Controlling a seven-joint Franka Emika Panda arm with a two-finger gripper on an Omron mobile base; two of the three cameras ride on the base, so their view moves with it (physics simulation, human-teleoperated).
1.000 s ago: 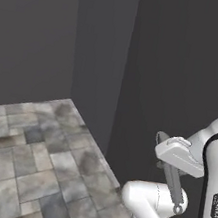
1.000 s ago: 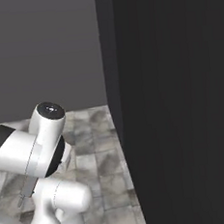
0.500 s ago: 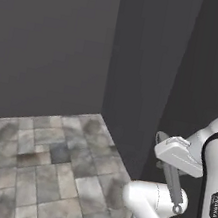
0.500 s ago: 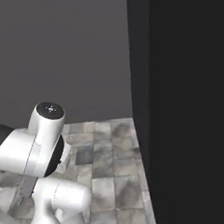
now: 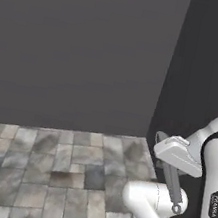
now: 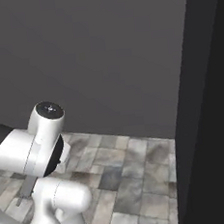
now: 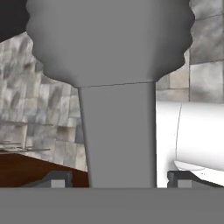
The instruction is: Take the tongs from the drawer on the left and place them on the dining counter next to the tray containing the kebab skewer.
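While the base is rolling past plain dark walls (image 5: 80, 50) and a tiled floor (image 5: 44, 170), the tongs (image 7: 117, 131) are sitting between the fingers of the gripper (image 7: 118, 179). The hand view has them up close, a grey shaft with a wide scalloped head filling the top. From the left base view you can spot the slim grey arm and small ring hanging under the hand. The jaws stand fairly wide, so I'd guess they're clamped across the tongs' width, arm tucked in for the drive. No desk or tray in the base views, so placing comes later.
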